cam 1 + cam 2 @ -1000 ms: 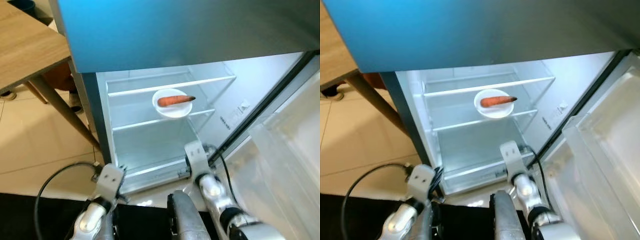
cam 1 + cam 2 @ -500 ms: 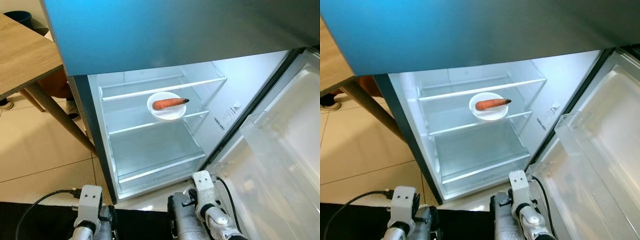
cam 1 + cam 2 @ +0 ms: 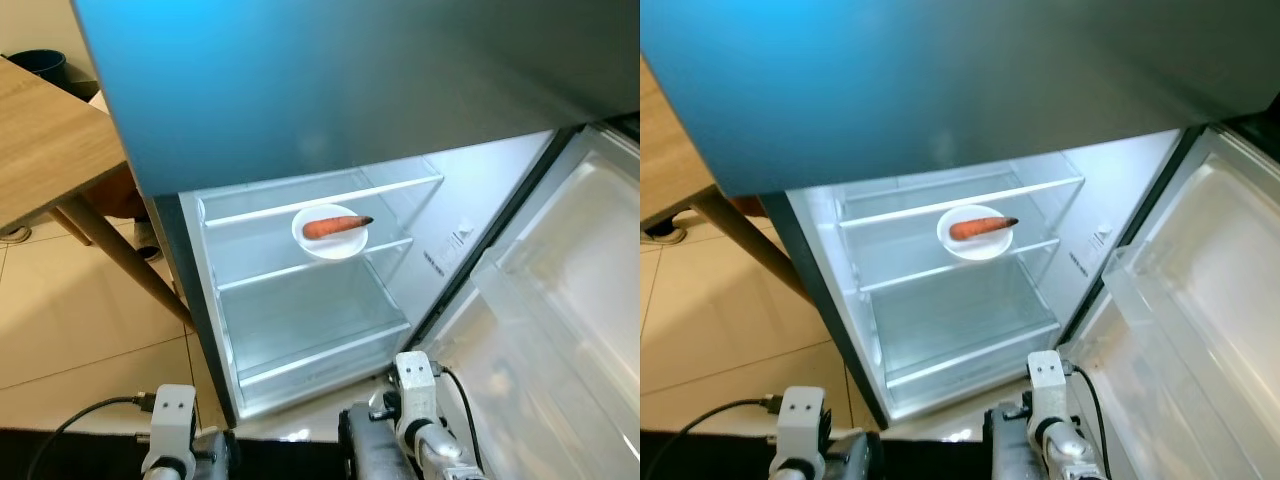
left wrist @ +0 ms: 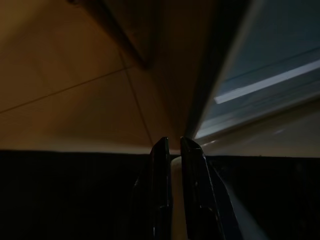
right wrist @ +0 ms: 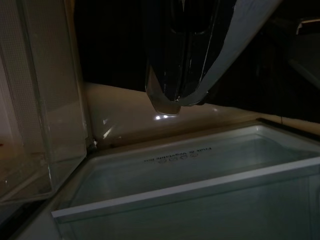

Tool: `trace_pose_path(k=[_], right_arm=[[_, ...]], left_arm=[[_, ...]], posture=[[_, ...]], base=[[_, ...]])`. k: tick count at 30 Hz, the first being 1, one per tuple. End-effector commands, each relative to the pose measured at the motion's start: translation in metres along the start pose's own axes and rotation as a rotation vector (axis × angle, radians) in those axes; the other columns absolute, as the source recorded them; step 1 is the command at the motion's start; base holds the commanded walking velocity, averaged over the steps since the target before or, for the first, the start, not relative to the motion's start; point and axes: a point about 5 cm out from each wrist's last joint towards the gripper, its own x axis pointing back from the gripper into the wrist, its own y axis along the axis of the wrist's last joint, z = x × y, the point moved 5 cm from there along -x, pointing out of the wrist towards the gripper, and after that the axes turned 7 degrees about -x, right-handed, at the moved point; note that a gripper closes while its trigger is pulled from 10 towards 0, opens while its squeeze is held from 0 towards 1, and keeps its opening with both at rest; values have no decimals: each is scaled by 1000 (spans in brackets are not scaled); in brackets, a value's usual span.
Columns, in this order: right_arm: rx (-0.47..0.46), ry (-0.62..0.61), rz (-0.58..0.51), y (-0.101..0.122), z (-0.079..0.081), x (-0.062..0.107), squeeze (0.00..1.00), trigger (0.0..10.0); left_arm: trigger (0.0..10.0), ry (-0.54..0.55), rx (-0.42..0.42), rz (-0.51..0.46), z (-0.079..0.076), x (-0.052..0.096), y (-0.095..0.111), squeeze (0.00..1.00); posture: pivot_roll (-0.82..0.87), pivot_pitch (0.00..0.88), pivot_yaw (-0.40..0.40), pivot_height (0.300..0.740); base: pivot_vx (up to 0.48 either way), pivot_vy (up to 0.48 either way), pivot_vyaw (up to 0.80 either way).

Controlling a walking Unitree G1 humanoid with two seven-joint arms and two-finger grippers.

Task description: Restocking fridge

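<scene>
Left claw (image 4: 170, 150): nearest item, low at the robot's left, above tiled floor (image 3: 70, 300) beside the fridge's left edge. Fingers together, a thin slit between them, nothing held.

Right claw (image 5: 172, 95): low at the robot's right, just in front of the fridge's bottom sill. Fingers together, empty. Its wrist (image 3: 415, 385) sits at the near edge of the head view, close to the door hinge side.

Door (image 3: 560, 340): swung open to the right, clear bin (image 3: 1150, 300) on its inner face, nothing seen in it.

Fridge (image 3: 310, 290): lit interior, open. Lower glass shelf (image 3: 310, 310) bare. Middle shelf, farther in, carries a white plate (image 3: 330, 240) with one carrot (image 3: 335, 226) lying across it, tip to the right. Upper shelf (image 3: 320, 195) behind, bare.

Bench (image 3: 50, 130): wooden, far left, slanted leg reaching the floor.

Step in hand, as judged: one item is stocked and both claws are free, so either fetching more stock or closing the door. For closing, the right claw is the better placed; push on the door's outer edge rather than the bin, and keep its cable (image 3: 460, 390) free of the hinge gap. For further stocking, the bare lower shelf offers the easiest reach.
</scene>
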Motion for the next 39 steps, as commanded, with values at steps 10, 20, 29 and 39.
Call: trace_pose_path(k=[10, 20, 29, 39], right_arm=[[-23, 9, 58, -18, -3, 5, 0, 10000], [-32, -3, 72, -24, -6, 8, 0, 10000], [-38, 15, 72, -25, -4, 8, 0, 10000], [-36, -6, 67, -25, -5, 8, 0, 10000]], left_arm=[[10000, 87, 37, 109, 18, 8, -28, 0], [10000, 82, 27, 148, 23, 12, -38, 0], [10000, 63, 24, 180, 18, 13, -43, 0], [10000, 64, 18, 144, 21, 13, -39, 0]], posture=[[-49, 93, -59, 672], [-43, 94, -52, 672], [-37, 92, -49, 672], [-35, 93, -45, 691]], base=[[0, 0, 0], [0, 0, 0], [0, 0, 0], [0, 0, 0]])
